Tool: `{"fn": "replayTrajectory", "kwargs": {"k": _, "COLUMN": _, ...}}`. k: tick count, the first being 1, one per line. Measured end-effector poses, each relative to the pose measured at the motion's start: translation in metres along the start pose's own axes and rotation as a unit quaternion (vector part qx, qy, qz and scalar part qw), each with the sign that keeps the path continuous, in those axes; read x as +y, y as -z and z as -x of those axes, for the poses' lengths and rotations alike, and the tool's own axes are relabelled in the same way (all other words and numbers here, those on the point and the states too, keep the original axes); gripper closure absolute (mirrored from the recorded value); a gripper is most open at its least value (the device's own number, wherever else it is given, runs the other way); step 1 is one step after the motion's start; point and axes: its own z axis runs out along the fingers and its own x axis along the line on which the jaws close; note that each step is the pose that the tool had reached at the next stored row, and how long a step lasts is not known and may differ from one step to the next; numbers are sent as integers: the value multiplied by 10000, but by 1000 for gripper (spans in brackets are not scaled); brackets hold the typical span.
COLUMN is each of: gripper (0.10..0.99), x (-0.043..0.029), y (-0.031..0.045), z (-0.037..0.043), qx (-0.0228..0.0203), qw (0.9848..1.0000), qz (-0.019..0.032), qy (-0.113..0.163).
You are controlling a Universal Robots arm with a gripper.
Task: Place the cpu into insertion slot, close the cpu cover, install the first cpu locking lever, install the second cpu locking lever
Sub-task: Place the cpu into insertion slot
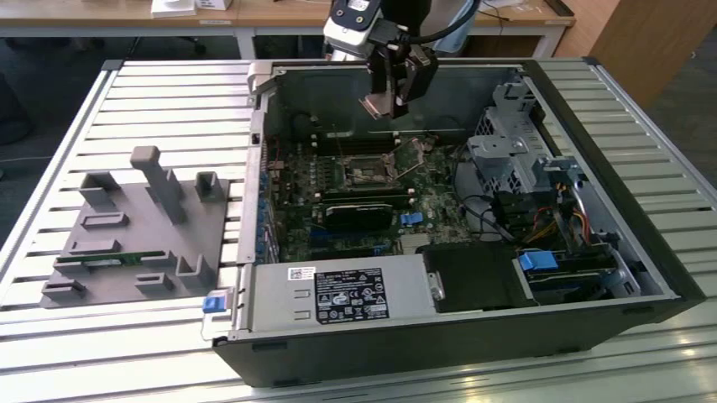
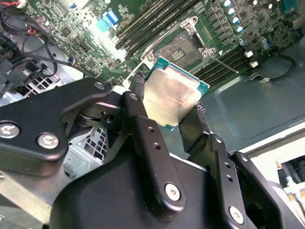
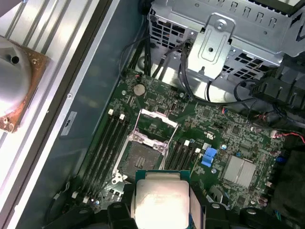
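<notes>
cpu (image 2: 175, 91) in claw (image 2: 169, 97), insertion slot (image 3: 141, 160) between memory slots (image 3: 107, 143)

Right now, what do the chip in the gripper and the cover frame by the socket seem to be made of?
The chip: likely a metal lid, matte pale silver-tan with soft glare, on a green board rim. The cover: apparently bare metal, judging by its bright silvery sheen and thin frame.

A silver metal surface (image 1: 146, 92) made of long parallel slats spreads across the exterior view under even, soft light. Beyond its far edge stands a pale wooden desk (image 1: 269, 15) on white legs (image 1: 244, 42), with small white items (image 1: 180, 7) on top. Dark floor (image 1: 67, 59) shows beneath the desk. A light wooden panel (image 1: 650, 50) rises past the far corner on the exterior view's right.
</notes>
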Motion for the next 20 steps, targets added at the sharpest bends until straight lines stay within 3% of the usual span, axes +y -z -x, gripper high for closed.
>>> {"fn": "replayTrajectory", "kwargs": {"k": 9, "gripper": 545, "x": -2, "y": -19, "z": 1, "qx": -55, "qw": 9984, "qz": 7, "qy": -563}}
{"fn": "replayTrajectory", "kwargs": {"k": 20, "gripper": 545, "x": -4, "y": -52, "z": 1, "qx": -61, "qw": 9980, "qz": 8, "qy": -630}}
